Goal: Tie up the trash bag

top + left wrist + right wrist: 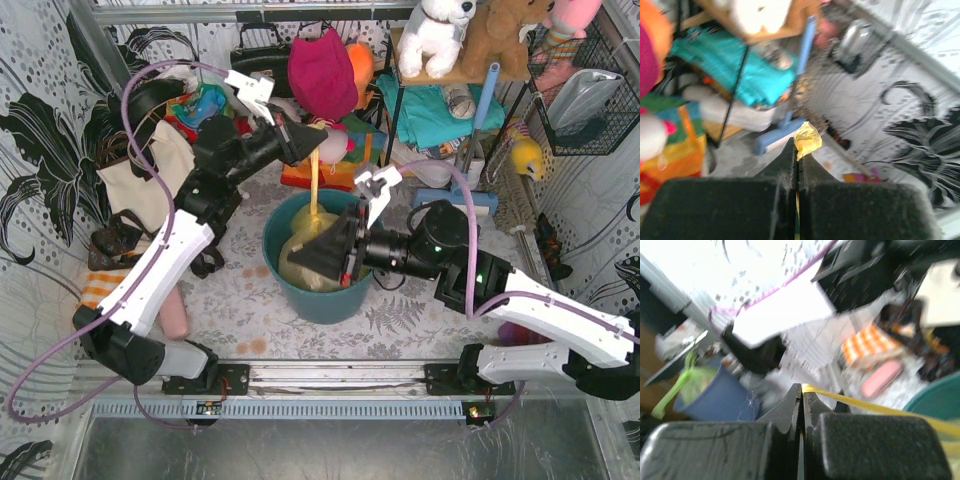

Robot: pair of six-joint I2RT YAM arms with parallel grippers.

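The trash bag [300,250], thin yellow plastic, sits in a round teal bin [335,298] at the table's middle. A narrow strip of the bag [314,185] is pulled straight up to my left gripper [318,136], which is shut on its end. In the left wrist view a crumpled yellow tip [807,139] sticks out past that gripper [799,150]. My right gripper [298,262] is high over the bin's left side, shut on another part of the bag. In the right wrist view a taut yellow strip [880,409] runs right from its shut jaws [801,388].
A shelf with plush toys [440,35] and teal cloth [430,110] stands at the back right, with a blue brush [480,110] beside it. A red bag [322,72] and a cream tote [150,175] crowd the back left. A pink object [177,315] lies by the left arm.
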